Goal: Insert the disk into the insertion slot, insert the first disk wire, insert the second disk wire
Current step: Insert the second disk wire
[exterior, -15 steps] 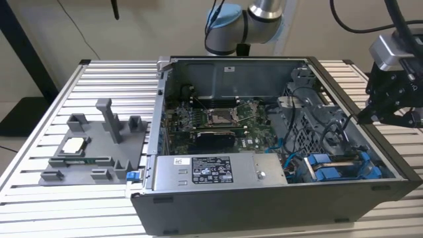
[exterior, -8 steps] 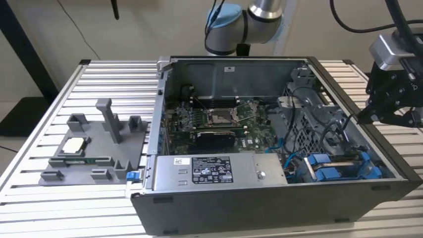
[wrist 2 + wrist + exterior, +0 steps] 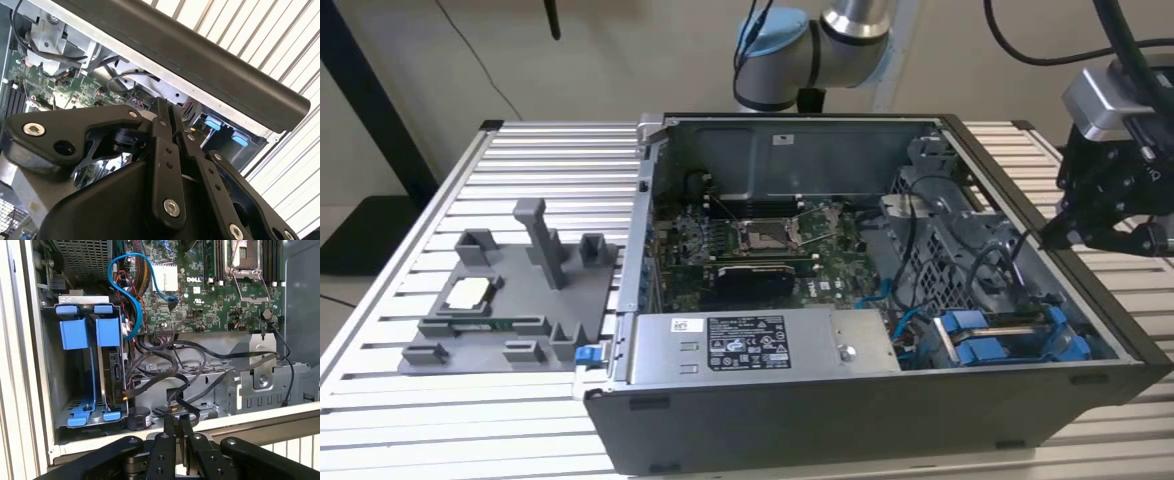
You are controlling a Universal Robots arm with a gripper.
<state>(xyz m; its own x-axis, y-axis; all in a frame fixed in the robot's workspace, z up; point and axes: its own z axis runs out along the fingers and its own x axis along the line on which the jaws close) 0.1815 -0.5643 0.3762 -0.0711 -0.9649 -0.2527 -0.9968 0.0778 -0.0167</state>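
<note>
The disk (image 3: 113,374) stands on edge inside the insertion slot (image 3: 56,380), held in its blue carrier (image 3: 108,331). In the exterior view the disk (image 3: 1003,333) sits at the front corner of the open computer case, on that view's right. Black wires (image 3: 165,367) run up to the disk's connector edge; whether any is plugged in I cannot tell. A blue wire (image 3: 134,295) loops from the motherboard toward the bay. My gripper (image 3: 176,432) is almost shut, hovering just outside the case's side wall (image 3: 1101,310). In the second wrist view the gripper (image 3: 166,114) has its fingers close together.
A second blue carrier (image 3: 75,333) stands beside the disk. The motherboard (image 3: 761,240) and a silver power supply (image 3: 761,345) fill the case. A grey fixture (image 3: 520,295) holding small parts lies on the slatted table (image 3: 400,400) at the exterior view's left.
</note>
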